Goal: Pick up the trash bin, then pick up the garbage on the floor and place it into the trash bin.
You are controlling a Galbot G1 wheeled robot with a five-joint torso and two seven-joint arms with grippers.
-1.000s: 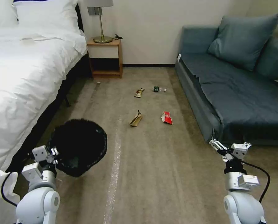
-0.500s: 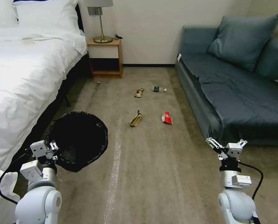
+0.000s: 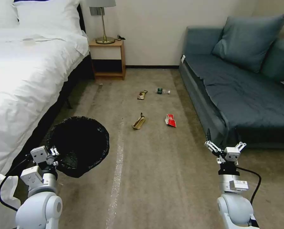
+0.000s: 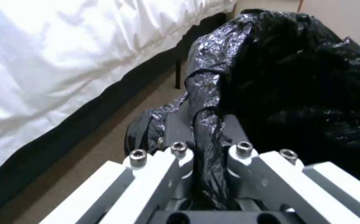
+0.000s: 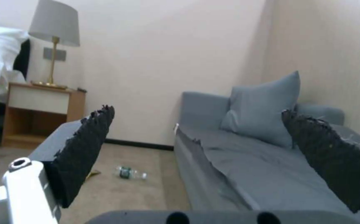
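My left gripper (image 3: 54, 152) stays clenched on the trash bin (image 3: 80, 144), raised slightly since a second ago; my right gripper (image 3: 223, 147), spread wide, has drifted inward. Garbage lies on beige carpet (image 3: 154, 165) between bed (image 3: 24, 82) and sofa (image 3: 243, 92).

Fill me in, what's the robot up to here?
Trash pickup in a bedroom. The left gripper is shut on the bin, pinching the black liner at its rim beside the bed. The right gripper hangs open and empty near the sofa. Four pieces lie ahead on the carpet: paper bag, red wrapper, bar wrapper, bottle.
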